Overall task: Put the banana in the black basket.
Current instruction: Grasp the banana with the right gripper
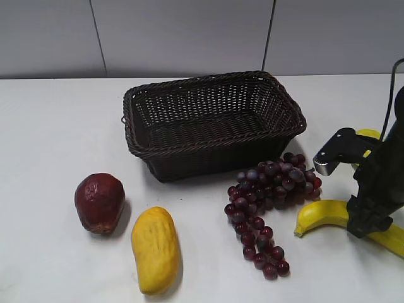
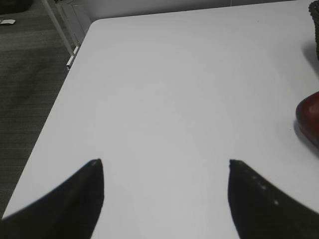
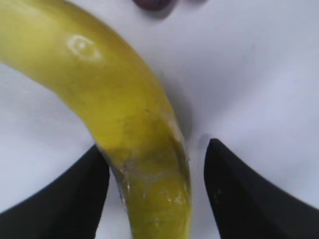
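The banana lies on the white table at the right, in front of the black basket, which stands empty at the middle back. My right gripper is down over the banana's middle, hiding that part. In the right wrist view the banana runs between the two fingers of my right gripper. The left finger is against it and the right finger stands a little apart, so the jaws are open around it. My left gripper is open and empty over bare table, out of the exterior view.
A bunch of dark red grapes lies between the basket and the banana. A stubby yellow-orange fruit and a dark red fruit lie at the front left. A yellow thing shows partly behind the right arm. The table's left edge drops to the floor.
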`<state>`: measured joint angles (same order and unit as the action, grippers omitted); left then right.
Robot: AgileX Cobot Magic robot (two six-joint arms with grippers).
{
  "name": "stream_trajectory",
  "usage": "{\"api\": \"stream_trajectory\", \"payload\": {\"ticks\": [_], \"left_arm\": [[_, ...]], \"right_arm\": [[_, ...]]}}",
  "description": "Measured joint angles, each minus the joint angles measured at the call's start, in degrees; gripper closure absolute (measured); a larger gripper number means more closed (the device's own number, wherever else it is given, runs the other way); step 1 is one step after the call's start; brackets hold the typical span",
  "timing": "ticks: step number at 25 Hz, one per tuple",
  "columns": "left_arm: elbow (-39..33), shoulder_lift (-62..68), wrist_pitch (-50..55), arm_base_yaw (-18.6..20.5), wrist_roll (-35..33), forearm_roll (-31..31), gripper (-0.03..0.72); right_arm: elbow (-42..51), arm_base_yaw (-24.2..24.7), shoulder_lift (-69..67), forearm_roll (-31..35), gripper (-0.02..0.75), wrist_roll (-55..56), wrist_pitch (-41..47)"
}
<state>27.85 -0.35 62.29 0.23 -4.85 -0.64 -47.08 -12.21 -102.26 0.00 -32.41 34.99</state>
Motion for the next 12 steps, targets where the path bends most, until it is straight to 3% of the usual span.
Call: {"api": "stream_trajectory", "payload": {"ticks": [5,12], "left_arm": [[0.0,0.0,0.0,0.0,0.0,0.0,0.113],[0.0,0.0,0.0,0.0,0.0,0.0,0.113]], "right_arm": [[0.0,0.0,-0.5,0.0,0.432,0.0,0.1],[0.0,0.0,1.8,0.0,0.431,-0.6,2.6]]}}
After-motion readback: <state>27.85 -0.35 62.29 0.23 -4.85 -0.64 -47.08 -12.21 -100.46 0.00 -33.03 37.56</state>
